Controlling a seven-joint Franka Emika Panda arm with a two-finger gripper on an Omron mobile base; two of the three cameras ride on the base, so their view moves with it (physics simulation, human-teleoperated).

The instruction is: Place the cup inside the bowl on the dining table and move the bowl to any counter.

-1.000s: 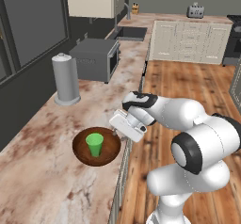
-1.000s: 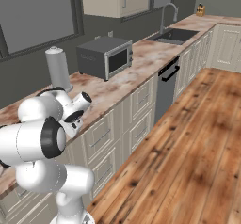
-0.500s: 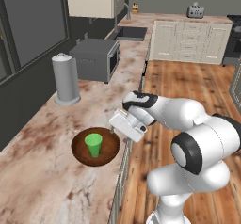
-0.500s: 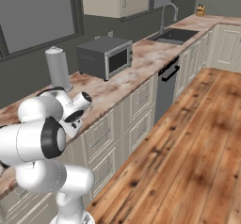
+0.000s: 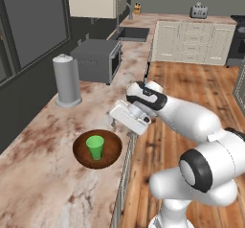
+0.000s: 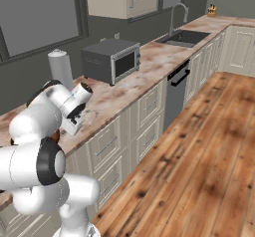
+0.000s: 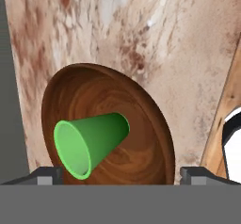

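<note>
We read no brand, label or writing on anything here. Nearest to us, the gripper [image 5: 113,121] hangs just above the counter [image 5: 38,174], its fingers spread wide and holding nothing; in the hand view the two dark tips sit far apart at the bottom corners. Just at its 7 o'clock in the left base view lies the bowl [image 5: 109,151], resting on the marbled beige-brown top close to the front edge, with the cup [image 5: 95,147] standing upright inside it. The hand view shows the bowl's [image 7: 146,138] wood grain and the cup's [image 7: 92,143] open mouth. Farther along the counter, toward 11 o'clock from the bowl, stands a grey cylinder [image 5: 66,80], then a grey microwave [image 5: 97,61], then the sink [image 5: 132,33]. The right base view adds the pale panelled cabinets [image 6: 117,141], the tap [image 6: 178,13] over the sink and the plank floor [image 6: 199,166]; there the arm hides the bowl.
</note>
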